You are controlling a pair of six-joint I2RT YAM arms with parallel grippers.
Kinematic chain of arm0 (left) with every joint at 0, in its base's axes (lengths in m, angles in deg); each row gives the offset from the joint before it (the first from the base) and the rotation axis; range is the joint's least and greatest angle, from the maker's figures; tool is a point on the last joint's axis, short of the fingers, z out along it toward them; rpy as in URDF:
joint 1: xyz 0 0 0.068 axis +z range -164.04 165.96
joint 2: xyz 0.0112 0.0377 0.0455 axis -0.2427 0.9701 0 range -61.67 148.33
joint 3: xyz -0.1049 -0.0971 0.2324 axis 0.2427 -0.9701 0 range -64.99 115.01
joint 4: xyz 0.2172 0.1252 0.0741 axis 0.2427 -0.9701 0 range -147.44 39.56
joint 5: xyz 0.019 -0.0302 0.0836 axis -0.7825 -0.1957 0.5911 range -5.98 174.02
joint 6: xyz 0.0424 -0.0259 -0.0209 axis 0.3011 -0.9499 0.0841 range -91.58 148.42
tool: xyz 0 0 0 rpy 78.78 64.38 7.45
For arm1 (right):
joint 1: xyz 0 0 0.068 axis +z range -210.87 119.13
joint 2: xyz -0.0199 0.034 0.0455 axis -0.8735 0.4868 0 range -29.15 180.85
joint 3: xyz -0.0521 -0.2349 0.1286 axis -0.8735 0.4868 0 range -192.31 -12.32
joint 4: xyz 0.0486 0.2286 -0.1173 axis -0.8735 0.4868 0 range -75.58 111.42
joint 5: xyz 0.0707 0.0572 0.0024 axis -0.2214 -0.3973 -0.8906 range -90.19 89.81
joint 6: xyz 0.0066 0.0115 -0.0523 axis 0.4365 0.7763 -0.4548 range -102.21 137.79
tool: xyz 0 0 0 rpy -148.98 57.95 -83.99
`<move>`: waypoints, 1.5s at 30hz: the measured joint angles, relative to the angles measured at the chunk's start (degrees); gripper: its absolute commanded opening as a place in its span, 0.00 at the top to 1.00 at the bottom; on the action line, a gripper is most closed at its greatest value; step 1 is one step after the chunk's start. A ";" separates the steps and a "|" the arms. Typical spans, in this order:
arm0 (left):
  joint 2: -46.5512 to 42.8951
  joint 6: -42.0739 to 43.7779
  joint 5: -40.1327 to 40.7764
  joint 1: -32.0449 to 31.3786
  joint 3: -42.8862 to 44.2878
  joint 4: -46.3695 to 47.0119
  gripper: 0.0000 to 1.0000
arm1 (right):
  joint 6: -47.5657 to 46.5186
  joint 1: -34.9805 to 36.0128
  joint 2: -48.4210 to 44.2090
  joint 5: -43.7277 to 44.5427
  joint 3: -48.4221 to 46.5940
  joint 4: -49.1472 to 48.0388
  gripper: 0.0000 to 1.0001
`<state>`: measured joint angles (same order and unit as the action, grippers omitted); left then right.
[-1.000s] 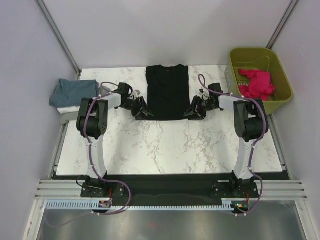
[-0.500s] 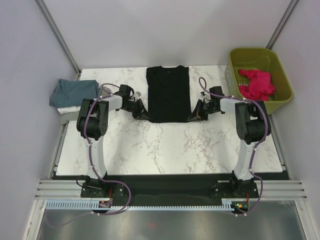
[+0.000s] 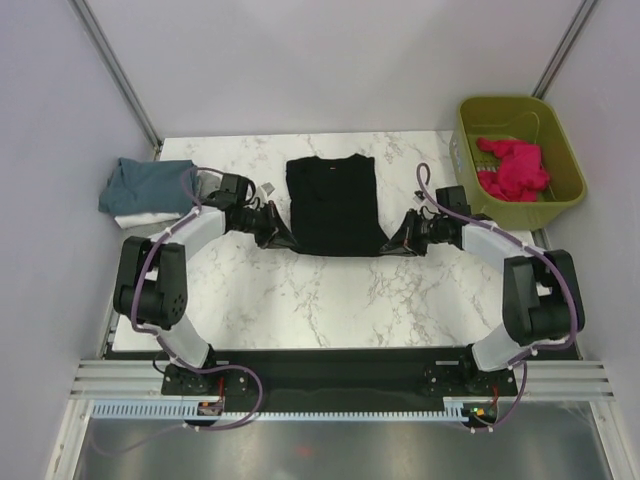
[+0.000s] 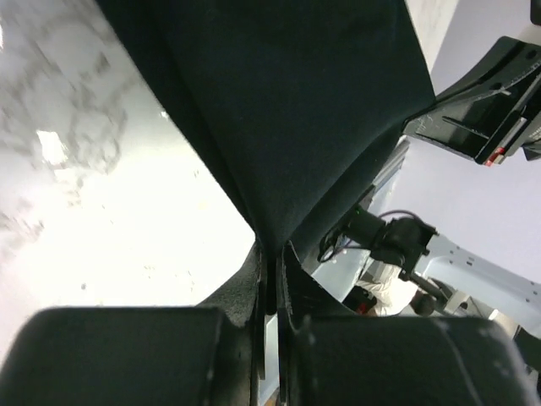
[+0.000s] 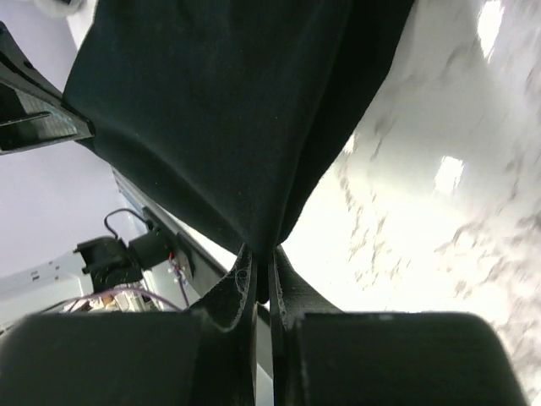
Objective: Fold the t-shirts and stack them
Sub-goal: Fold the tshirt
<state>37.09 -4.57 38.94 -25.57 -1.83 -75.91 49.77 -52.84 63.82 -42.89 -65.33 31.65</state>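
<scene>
A folded teal pile sits at the table's ten o'clock. The left gripper pinches the black t-shirt, lying toward twelve, at its seven o'clock hem corner. The right gripper clamps the five o'clock corner. This looks like the bottom-up fold; next, both corners should lift evenly toward six.

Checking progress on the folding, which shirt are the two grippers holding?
The black t-shirt mid-table; the left gripper and right gripper pinch its near corners. The teal-blue shirt lies untouched at the left edge.
</scene>
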 measured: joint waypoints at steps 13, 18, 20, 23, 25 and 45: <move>-21.64 0.48 0.02 -1.49 -17.79 -4.61 0.98 | 0.92 1.99 -18.32 -2.91 8.63 5.35 1.00; -20.94 0.55 1.38 -1.44 -16.35 -5.62 0.98 | 0.81 2.12 -16.20 -2.95 7.15 6.86 1.00; -18.62 0.90 1.95 -1.14 -12.13 -6.58 0.98 | 0.76 2.10 -13.79 -2.64 4.44 7.21 1.00; -13.55 1.33 3.10 0.09 -3.54 -6.99 0.98 | 0.70 1.92 -8.63 -2.14 -2.60 6.99 1.00; -10.25 1.55 3.45 1.18 2.01 -7.17 0.98 | 0.50 1.79 -5.03 -1.79 -8.02 6.60 1.00; 34.36 7.56 12.83 5.16 50.86 -1.68 0.08 | -0.76 1.20 39.04 3.76 -49.90 -1.73 0.45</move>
<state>71.45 2.99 51.77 -20.41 49.03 -77.60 49.01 -51.64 102.85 -39.13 -115.23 29.92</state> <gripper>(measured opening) 0.892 0.522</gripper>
